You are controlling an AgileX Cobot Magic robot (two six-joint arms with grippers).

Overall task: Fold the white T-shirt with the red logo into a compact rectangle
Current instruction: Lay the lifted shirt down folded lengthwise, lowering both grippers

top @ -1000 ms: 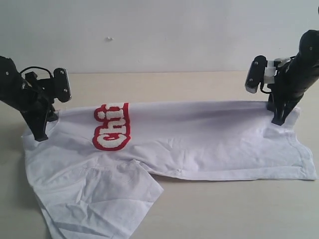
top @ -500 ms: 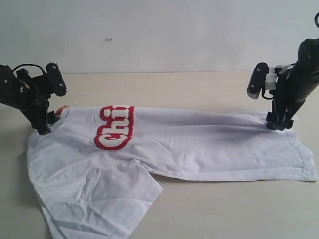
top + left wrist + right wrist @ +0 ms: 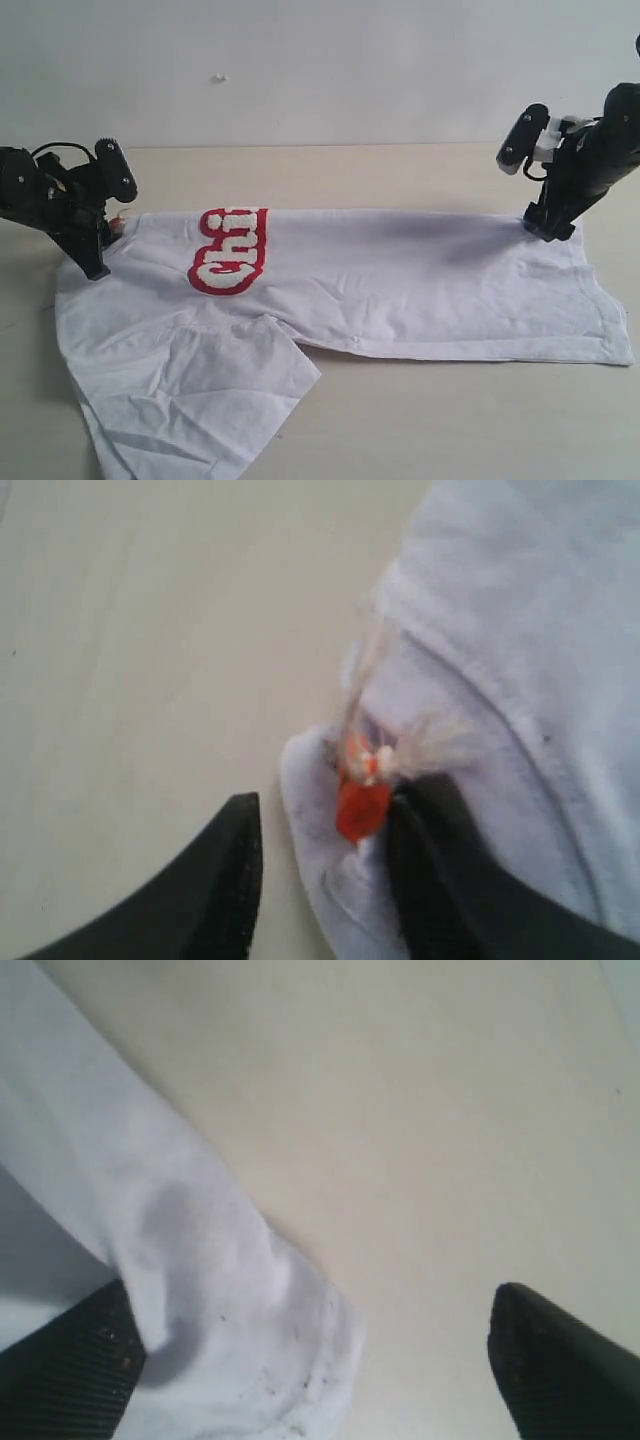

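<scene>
The left gripper (image 3: 325, 805) is seen with its black fingers parted over a bunched fold of the white T-shirt (image 3: 400, 280). One finger is pressed against the cloth and the other is set on bare table (image 3: 400, 170), so nothing is clamped. A small orange tag (image 3: 362, 805) is caught in the bunch, blurred and partly covered by the finger beside it.

The right gripper (image 3: 310, 1305) is likewise held wide open. A rounded corner of the garment is shown beside one finger, and the other finger is set well clear over bare tabletop.

The T-shirt is spread lengthwise across the table, folded along its far side, with a gripper at each end of that fold. Of the red logo (image 3: 230, 250), only the letters "Chi" can be read, as the rest is lost at the fold. A crumpled sleeve (image 3: 200, 400) is cut off at the bottom of the exterior view.

Only the table's far edge is shown; the near, left and right edges are out of frame. A broad strip of open surface is left between the garment and the far edge, and more is left on the near side to the right of the sleeve.
</scene>
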